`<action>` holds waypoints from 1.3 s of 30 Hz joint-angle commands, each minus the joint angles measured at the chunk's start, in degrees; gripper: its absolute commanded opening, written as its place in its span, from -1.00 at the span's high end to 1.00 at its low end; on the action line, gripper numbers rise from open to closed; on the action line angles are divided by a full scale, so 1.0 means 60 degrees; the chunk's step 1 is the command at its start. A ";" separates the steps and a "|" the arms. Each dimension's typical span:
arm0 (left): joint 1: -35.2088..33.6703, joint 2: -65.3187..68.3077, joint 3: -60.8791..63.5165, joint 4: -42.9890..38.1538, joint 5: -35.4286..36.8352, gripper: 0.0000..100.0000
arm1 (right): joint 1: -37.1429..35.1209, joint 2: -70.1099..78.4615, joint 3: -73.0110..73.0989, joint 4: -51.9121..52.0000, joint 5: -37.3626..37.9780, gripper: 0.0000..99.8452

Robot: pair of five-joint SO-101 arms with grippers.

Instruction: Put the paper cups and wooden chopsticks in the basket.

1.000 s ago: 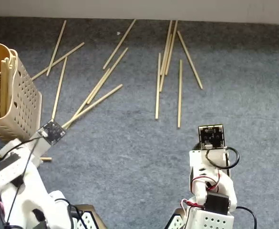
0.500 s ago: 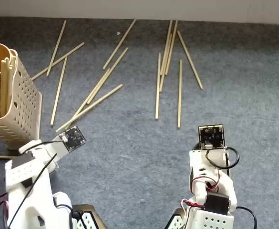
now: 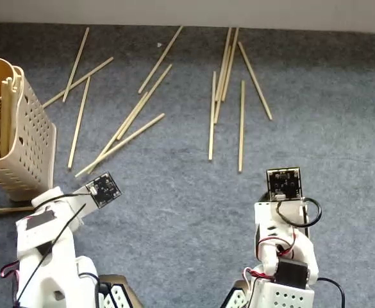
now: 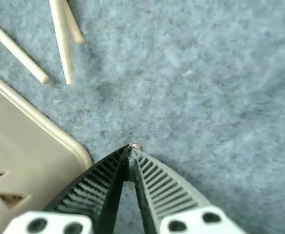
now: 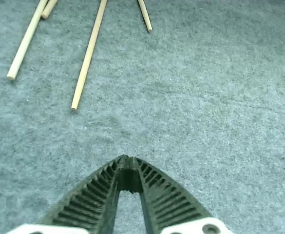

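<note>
Wooden chopsticks (image 3: 120, 145) lie scattered beside the basket (image 3: 30, 147): probably light, stiff, thin, roll-prone; pinch mid-shaft, crosswise. Left tool (image 4: 131, 161) closed on a chopstick's end; right tool (image 5: 127, 170) closed, empty.

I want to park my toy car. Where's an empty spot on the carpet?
Bare carpet lies between the left arm and right arm, and right of the right arm. It's crowded farther back, where chopsticks lie scattered, and beside the basket.
</note>
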 commanded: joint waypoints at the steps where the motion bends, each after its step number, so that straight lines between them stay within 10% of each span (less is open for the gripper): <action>1: 0.0623 0.0022 -0.0842 -0.0059 -0.2242 0.99 | -0.0051 -0.0007 0.1341 -0.0139 -0.0044 0.98; 13: 0.4212 0.0110 -0.6132 0.2872 0.4879 0.99 | -0.0051 -0.0007 0.1341 -0.0139 -0.0044 0.98; 29: 0.4784 0.7875 -1.1319 0.2593 0.7839 0.58 | -0.0051 -0.0007 0.1341 -0.0139 -0.0044 0.98; 39: 0.5385 1.3751 -2.0930 0.8264 0.8557 0.59 | -0.0051 -0.0007 0.1341 -0.0139 -0.0044 0.98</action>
